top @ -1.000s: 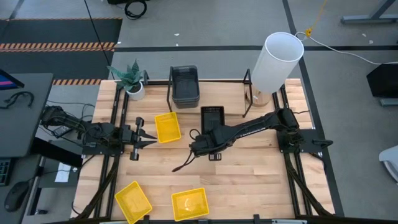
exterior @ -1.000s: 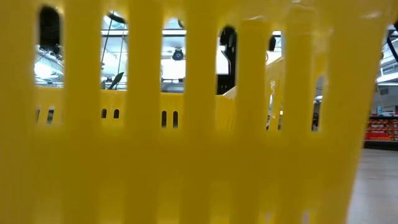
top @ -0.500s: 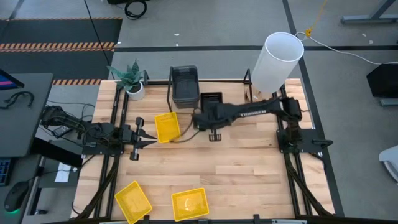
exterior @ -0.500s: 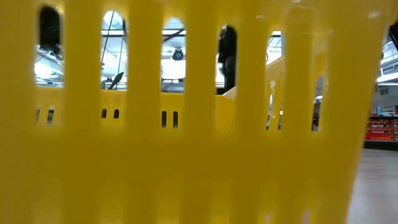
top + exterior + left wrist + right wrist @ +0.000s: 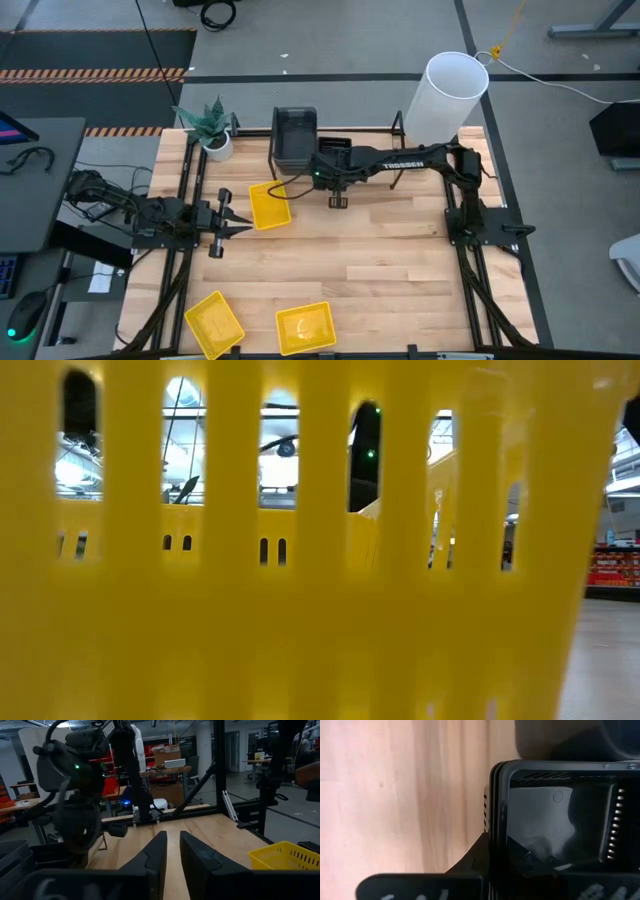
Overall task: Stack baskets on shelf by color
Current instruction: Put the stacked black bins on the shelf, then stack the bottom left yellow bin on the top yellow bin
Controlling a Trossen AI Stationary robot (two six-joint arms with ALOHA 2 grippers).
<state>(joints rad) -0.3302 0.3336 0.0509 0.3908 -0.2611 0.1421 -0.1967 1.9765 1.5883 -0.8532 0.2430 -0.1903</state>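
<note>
From the high view I saw my right arm (image 5: 400, 164) stretched across the back of the desk (image 5: 380, 270), its gripper (image 5: 332, 180) just beside the stack of dark grey baskets (image 5: 295, 135) that sat on the shelf (image 5: 272, 160) at the back. A black basket (image 5: 337, 146) lay under the arm next to that stack, mostly hidden. One yellow basket (image 5: 268, 204) lay mid-desk near the left gripper (image 5: 240, 224), whose jaws looked nearly closed with nothing between them; two more yellow baskets (image 5: 213, 322) (image 5: 305, 327) sat at the front edge. A white cylinder (image 5: 442, 98) and a potted plant (image 5: 208, 125) stood at the back. The low view was almost wholly blocked by a yellow basket wall (image 5: 300, 620). The left wrist view showed its fingers (image 5: 157, 854) close together and empty, with a yellow basket (image 5: 287, 854) off to one side. In the right wrist view the fingers (image 5: 475, 860) sat against the rim of a black basket (image 5: 555, 815); I could not tell whether the jaws clamped it.
</note>
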